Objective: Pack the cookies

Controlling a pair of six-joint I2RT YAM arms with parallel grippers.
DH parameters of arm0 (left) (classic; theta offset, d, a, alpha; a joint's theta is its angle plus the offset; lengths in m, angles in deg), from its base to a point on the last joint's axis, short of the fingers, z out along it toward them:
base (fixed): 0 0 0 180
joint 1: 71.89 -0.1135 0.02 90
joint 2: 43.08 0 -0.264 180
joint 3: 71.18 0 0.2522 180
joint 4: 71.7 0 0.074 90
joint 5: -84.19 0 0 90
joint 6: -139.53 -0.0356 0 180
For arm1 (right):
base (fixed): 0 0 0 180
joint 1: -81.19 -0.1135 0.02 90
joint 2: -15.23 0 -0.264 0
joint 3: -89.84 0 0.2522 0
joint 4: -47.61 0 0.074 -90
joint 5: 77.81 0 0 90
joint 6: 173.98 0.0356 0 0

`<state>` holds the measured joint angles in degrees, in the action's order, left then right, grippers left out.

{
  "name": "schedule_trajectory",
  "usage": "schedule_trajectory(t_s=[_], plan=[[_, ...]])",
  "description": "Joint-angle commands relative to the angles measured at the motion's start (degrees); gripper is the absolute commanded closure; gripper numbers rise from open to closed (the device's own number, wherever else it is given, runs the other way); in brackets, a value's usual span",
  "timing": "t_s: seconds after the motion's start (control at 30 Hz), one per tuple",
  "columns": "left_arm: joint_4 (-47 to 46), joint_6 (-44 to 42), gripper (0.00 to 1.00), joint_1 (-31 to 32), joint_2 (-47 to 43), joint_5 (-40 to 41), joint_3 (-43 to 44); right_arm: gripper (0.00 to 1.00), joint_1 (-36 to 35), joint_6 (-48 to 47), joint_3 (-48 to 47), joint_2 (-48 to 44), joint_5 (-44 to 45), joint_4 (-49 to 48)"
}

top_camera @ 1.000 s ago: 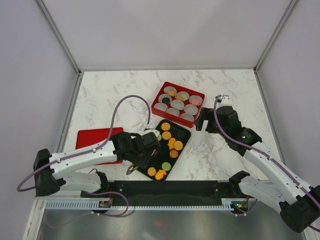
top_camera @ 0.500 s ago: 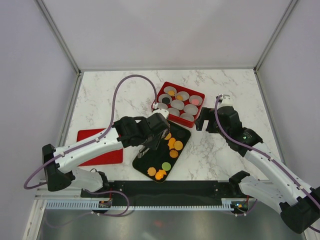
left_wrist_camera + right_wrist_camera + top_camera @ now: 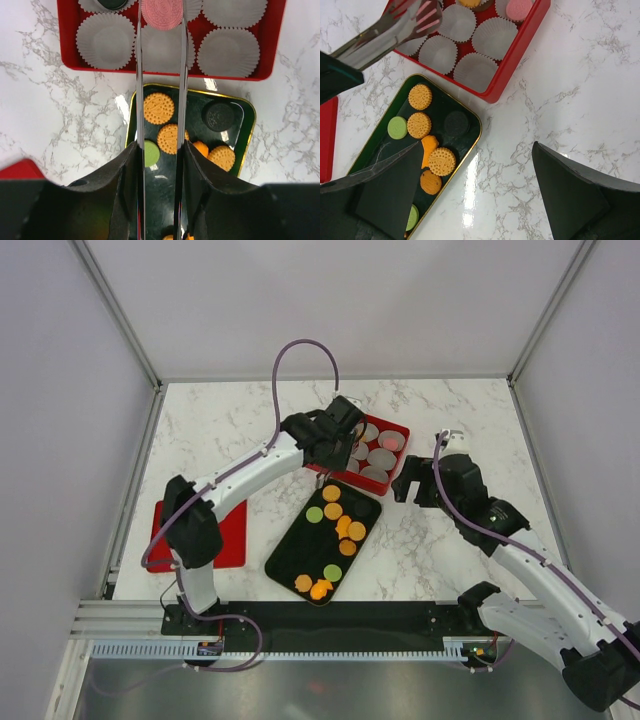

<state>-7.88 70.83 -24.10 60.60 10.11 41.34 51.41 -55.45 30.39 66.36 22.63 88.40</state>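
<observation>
1. The left end effector (image 3: 160,155) is closed partway on metal tongs (image 3: 140,100), and their tips pinch a pink cookie (image 3: 161,12).
2. That cookie hangs over the red box (image 3: 67,35) of paper cups (image 3: 105,40), apparently above an empty middle cup, though the tong tips hide its exact spot.
3. The other cookies (image 3: 159,107) are mostly orange, with some green and one dark. Most lie on the black tray (image 3: 295,550) just beside the box, and a few are already in its cups.
4. The right end effector (image 3: 476,145) has its jaws wide and holds nothing, above the table (image 3: 560,90) right of the tray.
5. A red lid (image 3: 225,540) lies flat left of the tray.
</observation>
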Motion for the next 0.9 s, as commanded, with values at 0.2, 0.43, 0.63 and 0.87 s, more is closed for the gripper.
schedule_trajectory(t_s=[0.2, 0.43, 0.63, 0.87], plan=[[-4.8, -4.3, 0.55, -2.4, 7.9, -4.1, 5.8, 0.02, 0.1, -0.1, -1.9, -2.4, 1.3, 0.9], [-5.1, -4.7, 0.55, -2.8, 9.8, -3.8, 6.2, 0.02, 0.1, -0.1, -1.7, -2.6, 1.3, 1.1], [-4.9, -4.6, 0.52, -2.9, 9.9, -4.1, 5.5, 0.02, 0.1, 0.0, -1.4, -3.0, 1.4, 1.1], [-4.9, -5.0, 0.48, -2.9, 8.8, -4.0, 5.0, 0.02, 0.1, 0.1, -1.6, -2.7, 0.9, 1.1]])
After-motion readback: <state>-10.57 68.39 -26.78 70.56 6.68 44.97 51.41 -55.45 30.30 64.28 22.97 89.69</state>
